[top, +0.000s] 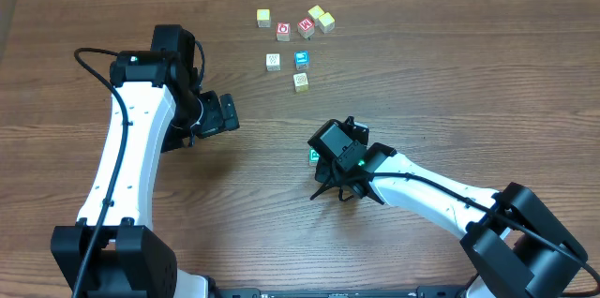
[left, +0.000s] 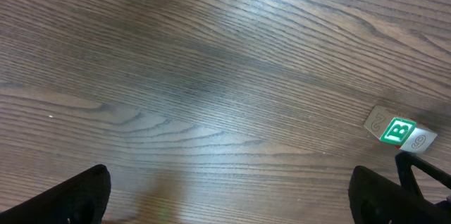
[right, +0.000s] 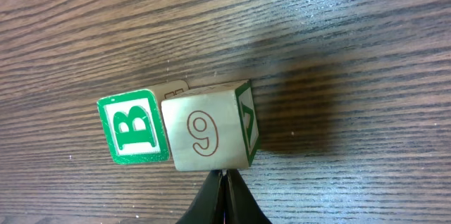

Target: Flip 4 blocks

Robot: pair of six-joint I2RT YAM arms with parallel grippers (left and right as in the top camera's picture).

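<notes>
A block with a green letter B face and another with a pale face marked 9 and a green-printed side lie side by side on the table, the 9 block looking tilted. My right gripper is shut, its tips touching the lower edge of the 9 face. From overhead only a green sliver of the B block shows beside the right gripper. The same two blocks appear far right in the left wrist view. Two more pale blocks, one dotted and one patterned, sit farther back. My left gripper stands open over bare wood, well left of the B block.
At the back of the table stand two red-faced cubes, a blue-faced cube and three yellowish cubes. The left arm runs along the left side.
</notes>
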